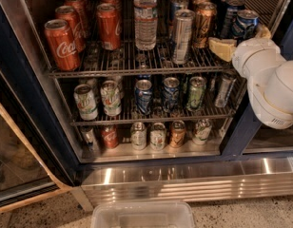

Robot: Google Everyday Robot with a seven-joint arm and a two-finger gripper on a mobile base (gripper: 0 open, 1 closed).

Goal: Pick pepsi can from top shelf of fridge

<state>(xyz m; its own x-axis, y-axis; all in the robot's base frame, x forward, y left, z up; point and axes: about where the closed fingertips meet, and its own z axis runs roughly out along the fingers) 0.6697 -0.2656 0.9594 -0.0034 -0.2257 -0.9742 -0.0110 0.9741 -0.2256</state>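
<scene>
The pepsi can (245, 23), bright blue with white swirls, stands at the right end of the top shelf (132, 71) of the fridge (24, 95). My gripper (242, 40) is at that can, on the end of the white arm (272, 87) that reaches in from the right. One tan finger (222, 48) lies left of and in front of the can, and the other (263, 31) is at its right. The fingers are apart with the can between them; I cannot tell if they touch it. The arm hides the can's lower part.
The top shelf also holds red Coca-Cola cans (62, 44), a water bottle (145, 18), a tall slim silver can (181, 30), a brown can (203, 25) and dark navy cans (229, 11). The lower rack (137, 120) holds several cans. A clear plastic bin (142, 215) sits on the floor below the ribbed steel base (184, 182).
</scene>
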